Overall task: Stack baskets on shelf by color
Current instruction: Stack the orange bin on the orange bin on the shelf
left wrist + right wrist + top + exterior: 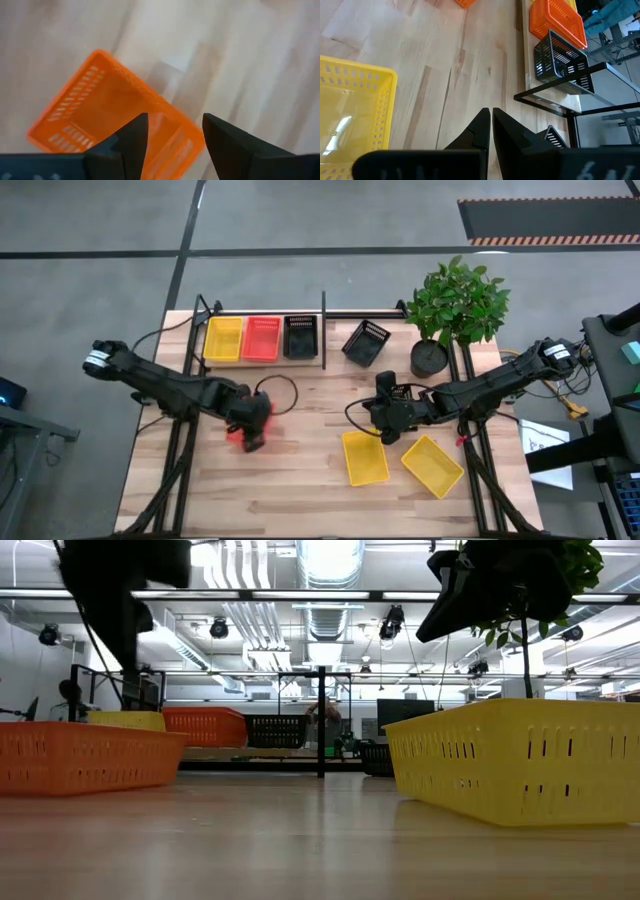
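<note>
While my left gripper [172, 142] hangs spread above the red-orange basket [107, 120], I should straddle probably its near wall squarely; my right gripper [491, 127] waits pressed together.

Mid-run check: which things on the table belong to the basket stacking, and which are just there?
Job:
shelf
yellow, red and black baskets on shelf
loose black basket
red basket under left hand
two yellow baskets by right hand

Just there:
potted plant

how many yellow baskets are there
3: one on the shelf at its left end, two on the table near the right gripper. Stacked ones may be hidden.
</note>
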